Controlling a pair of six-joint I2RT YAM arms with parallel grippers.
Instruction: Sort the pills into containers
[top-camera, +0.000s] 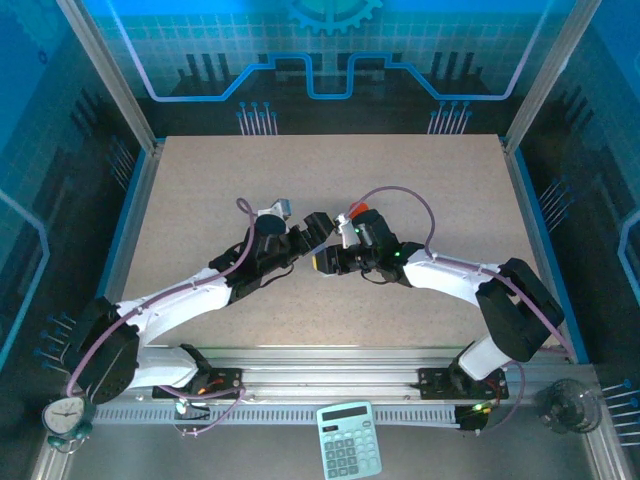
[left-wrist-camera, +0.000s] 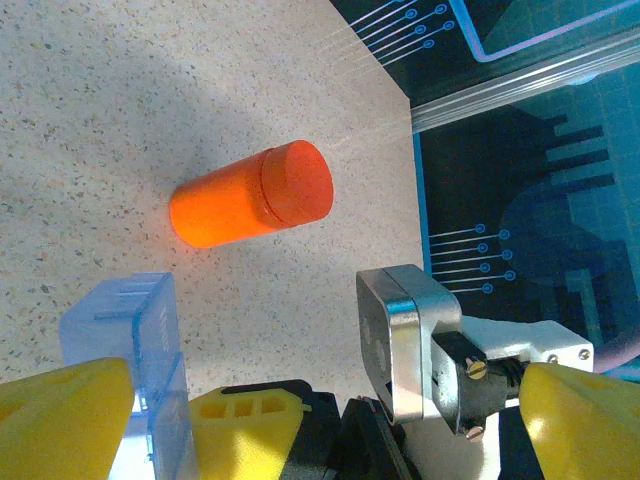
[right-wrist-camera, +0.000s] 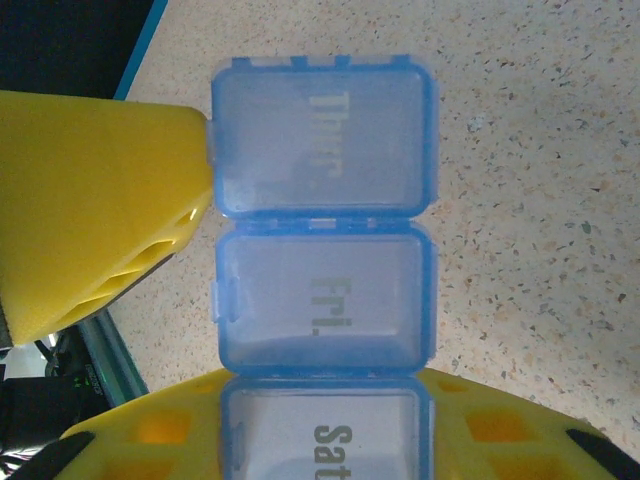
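Seen from above, two white robot arms reach up from the bottom edge toward the middle of a speckled beige table (top-camera: 200, 180). The left arm (top-camera: 185, 292) comes from the lower left and the right arm (top-camera: 450, 270) from the lower right, and their tips almost meet at centre frame.

A small, flat, translucent blue-tinted plastic pill box (right-wrist-camera: 325, 290) sits between them. In the right wrist view it runs down the middle of the frame, its compartments marked "Thur." at the top, "Fri." in the middle and "Sat" at the bottom. The right jaws are clamped on the "Sat" end, with yellow showing on either side along the bottom edge. The left jaws are spread wide, and one yellow finger (right-wrist-camera: 100, 220) rests against the left edge of the "Thur." compartment.

In the left wrist view, an orange cylindrical bottle with a round orange cap (left-wrist-camera: 250, 205) stands upright on the table, above the box and apart from it.
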